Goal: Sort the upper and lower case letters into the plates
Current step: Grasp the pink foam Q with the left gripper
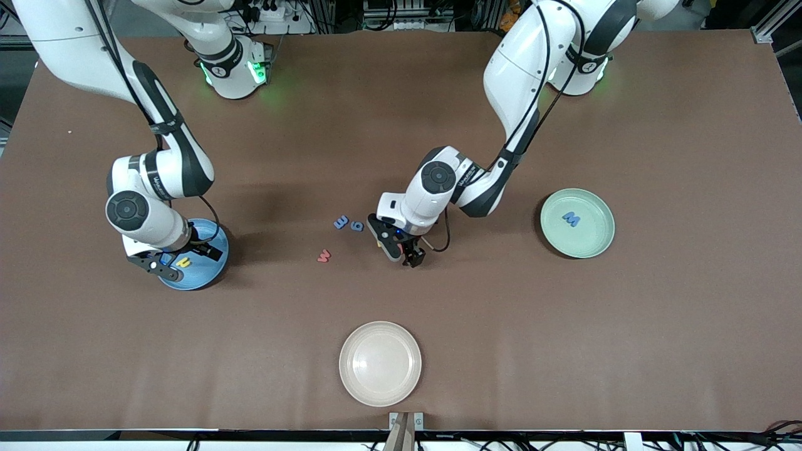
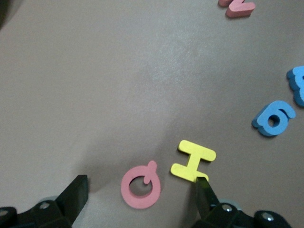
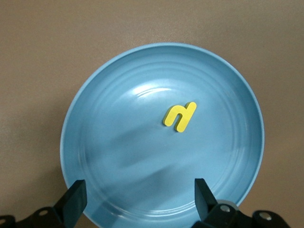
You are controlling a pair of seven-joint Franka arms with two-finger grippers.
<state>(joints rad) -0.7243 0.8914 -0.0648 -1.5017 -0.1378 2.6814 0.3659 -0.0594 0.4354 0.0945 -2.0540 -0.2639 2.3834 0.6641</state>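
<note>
bench: brown matte surface (image 1: 658,326), plain and even, filling nearly the whole front view; dark cluttered floor, cables and metal framing show along the top edge past the arm bases.
blue plate: (image 1: 210,275) toward the right arm's end of the bench, holding a yellow lowercase letter (image 1: 183,263); the right wrist view shows that letter (image 3: 179,116) lying flat inside the dish (image 3: 118,142), off its centre.
mint green plate: (image 1: 595,241) toward the left arm's end of the bench, with a blue m-shaped letter (image 1: 571,218) lying flat in it.
cream plate: (image 1: 380,363) nearest the front camera, about mid-bench.
loose letters: two blue pieces (image 1: 349,223) side by side near mid-bench; a red piece (image 1: 323,255) just nearer the front camera than them; in the left wrist view a pink q-like letter (image 2: 140,185) and a yellow h-like letter (image 2: 193,161) lie just beside each other on the bench, apart, with a blue piece (image 2: 274,118) well off from them.
left end effector: (image 1: 408,254) low over the bench beside the blue pieces; fingers (image 2: 202,190) spread apart, one tip at the edge of the yellow letter, the pink letter between them, gripping nothing.
right end effector: (image 1: 164,266) over the blue plate, fingers (image 3: 73,199) spread wide, holding nothing.
</note>
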